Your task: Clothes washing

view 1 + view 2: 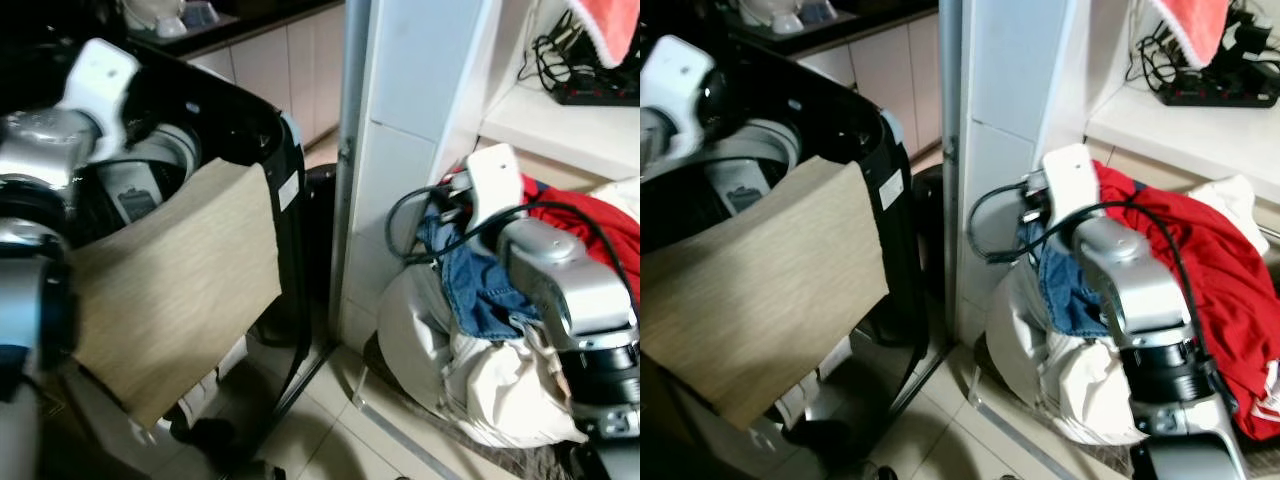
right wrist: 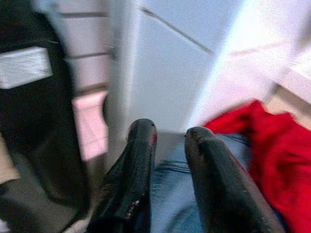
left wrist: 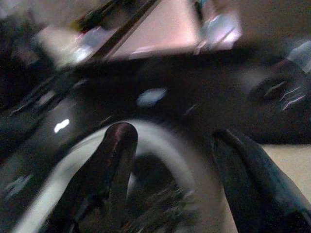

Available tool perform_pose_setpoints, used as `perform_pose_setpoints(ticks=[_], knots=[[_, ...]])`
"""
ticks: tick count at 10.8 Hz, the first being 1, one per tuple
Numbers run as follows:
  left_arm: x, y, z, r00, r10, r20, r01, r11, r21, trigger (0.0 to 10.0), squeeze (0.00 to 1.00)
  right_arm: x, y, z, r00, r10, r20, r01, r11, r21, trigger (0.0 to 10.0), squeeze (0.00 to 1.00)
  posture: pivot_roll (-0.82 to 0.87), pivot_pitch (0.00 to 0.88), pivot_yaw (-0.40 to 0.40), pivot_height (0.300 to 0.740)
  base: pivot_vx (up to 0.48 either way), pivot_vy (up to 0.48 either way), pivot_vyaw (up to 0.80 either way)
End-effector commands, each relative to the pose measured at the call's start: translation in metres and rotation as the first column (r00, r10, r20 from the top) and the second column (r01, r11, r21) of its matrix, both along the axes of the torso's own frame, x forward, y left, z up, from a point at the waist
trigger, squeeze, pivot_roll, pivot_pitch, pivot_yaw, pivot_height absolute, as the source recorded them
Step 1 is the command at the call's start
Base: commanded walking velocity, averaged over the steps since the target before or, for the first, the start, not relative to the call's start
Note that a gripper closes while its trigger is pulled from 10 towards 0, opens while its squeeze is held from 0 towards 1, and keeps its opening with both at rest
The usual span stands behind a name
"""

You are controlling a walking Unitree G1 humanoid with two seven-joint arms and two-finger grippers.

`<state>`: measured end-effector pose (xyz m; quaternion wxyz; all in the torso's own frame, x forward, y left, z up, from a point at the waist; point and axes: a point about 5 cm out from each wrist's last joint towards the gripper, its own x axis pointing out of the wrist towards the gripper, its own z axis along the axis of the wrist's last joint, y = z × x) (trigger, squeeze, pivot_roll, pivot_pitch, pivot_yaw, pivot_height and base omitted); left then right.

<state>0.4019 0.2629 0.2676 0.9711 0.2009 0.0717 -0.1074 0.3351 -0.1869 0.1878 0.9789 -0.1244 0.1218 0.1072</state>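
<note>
A black top-loading washing machine (image 1: 288,150) stands open at the left, with a stiff beige sheet of cardboard at its front. My left gripper (image 3: 170,136) hangs open over the drum's pale inner ring (image 3: 58,174), nothing between its fingers. At the right is a laundry pile: blue jeans (image 1: 480,285), a red garment (image 1: 1210,260) and a white bundle (image 1: 490,395). My right gripper (image 2: 170,130) is just above the jeans (image 2: 170,204), fingers close together and holding nothing, with the red garment (image 2: 272,145) beside it.
A white tiled pillar (image 1: 400,130) stands between the machine and the pile. Behind the pile, a shelf (image 1: 560,125) carries a power strip and cables (image 1: 590,90), with a pink towel (image 1: 620,25) hanging above. Cabinets (image 1: 280,60) line the back.
</note>
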Motion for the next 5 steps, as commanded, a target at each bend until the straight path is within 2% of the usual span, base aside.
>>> perform_pose_setpoints(ticks=[1, 2, 3, 4, 5], knots=[[0.002, -0.028, 0.000, 0.984, -0.163, 0.068, 0.169, 0.982, -0.081, 10.0, 0.00, 0.006, -0.027, -0.001, 0.992, -0.124, 0.000, 0.124, 0.992, -0.013, 10.0, 1.00, -0.11, 0.000, 0.074, 0.740, 0.000, 0.000, 0.00], [-0.001, -0.058, -0.012, 0.949, -0.301, 0.089, 0.311, 0.942, -0.129, 10.0, 0.00, 0.009, -0.044, -0.009, 0.982, -0.185, -0.038, 0.184, 0.983, -0.020, 10.0, 1.00, -0.11, 0.000, 0.081, 0.740, 0.000, 0.000, 0.00], [-0.004, -0.073, -0.019, 0.926, -0.365, 0.090, 0.375, 0.914, -0.151, 10.0, 0.00, 0.011, -0.051, -0.013, 0.979, -0.198, -0.057, 0.197, 0.980, -0.027, 10.0, 1.00, -0.11, 0.000, 0.081, 0.740, 0.000, 0.000, 0.00], [-0.016, -0.105, -0.035, 0.866, -0.493, 0.087, 0.500, 0.847, -0.177, 10.0, 0.00, 0.011, -0.063, -0.024, 0.973, -0.194, -0.125, 0.184, 0.979, -0.085, 10.0, 1.00, -0.11, 0.000, 0.080, 0.740, 0.000, 0.000, 0.00], [-0.023, -0.119, -0.043, 0.838, -0.541, 0.073, 0.544, 0.816, -0.197, 10.0, 0.00, 0.013, -0.071, -0.027, 0.967, -0.218, -0.130, 0.206, 0.974, -0.099, 10.0, 1.00, -0.11, 0.000, 0.080, 0.740, 0.000, 0.000, 0.00]])
